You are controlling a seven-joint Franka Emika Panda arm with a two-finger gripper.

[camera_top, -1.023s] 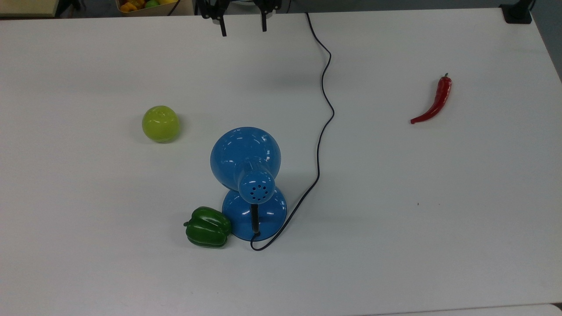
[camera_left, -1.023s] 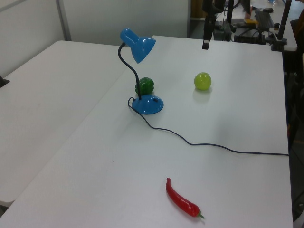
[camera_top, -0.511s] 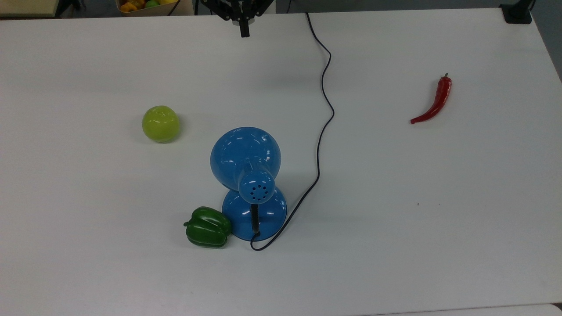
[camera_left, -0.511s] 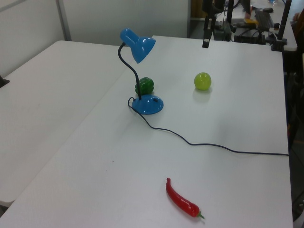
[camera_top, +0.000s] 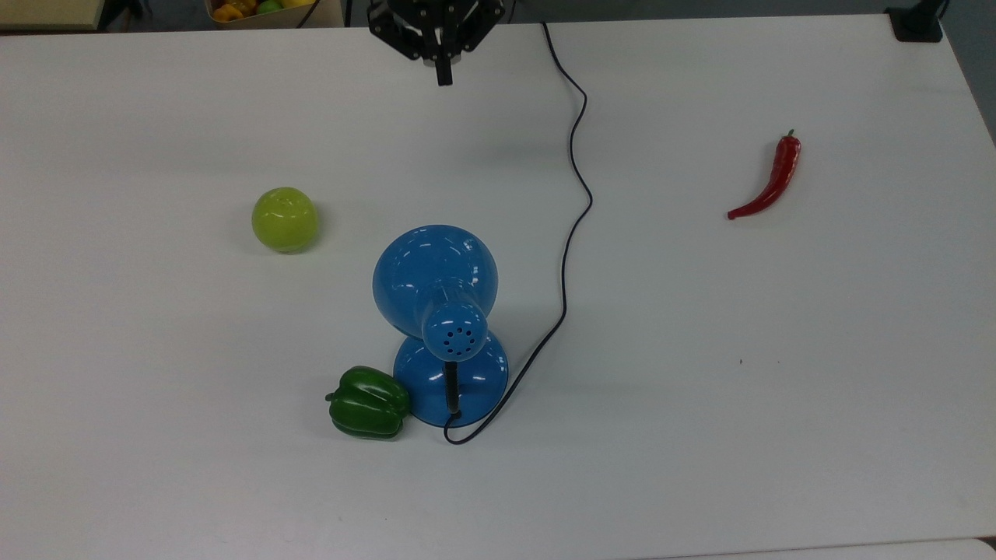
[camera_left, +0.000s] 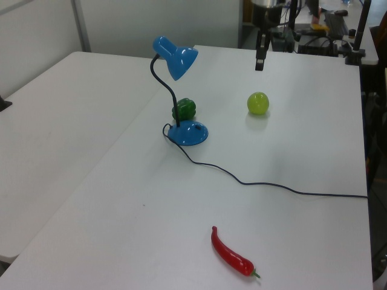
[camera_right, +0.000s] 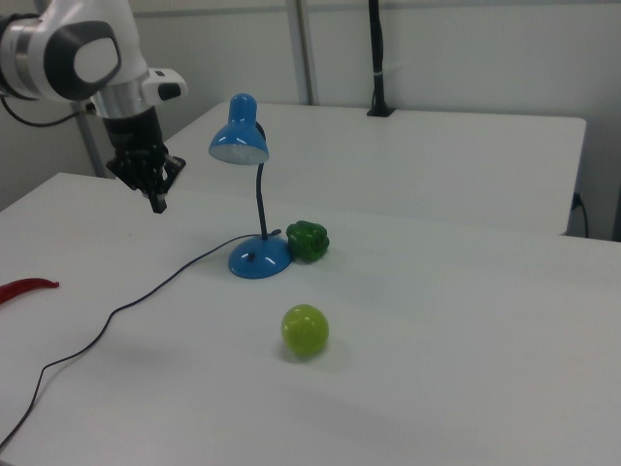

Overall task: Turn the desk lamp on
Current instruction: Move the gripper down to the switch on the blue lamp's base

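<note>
While fingers pressed together, gripper (camera_top: 443,78) aloft, well apart from desk lamp (camera_top: 442,323).

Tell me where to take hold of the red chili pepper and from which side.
Grip the glossy red chili pepper across its thick upper half near the green stem, coming straight down from above. It lies flat on the white table, curved and tapering to a thin tip, with open space all around it.

One desk lamp (camera_top: 440,311) stands on one white table (camera_top: 778,389). One green bell pepper (camera_top: 367,403) sits at its eight o'clock, one green apple (camera_top: 285,219) at ten, one red chili (camera_top: 770,180) at two.
</note>
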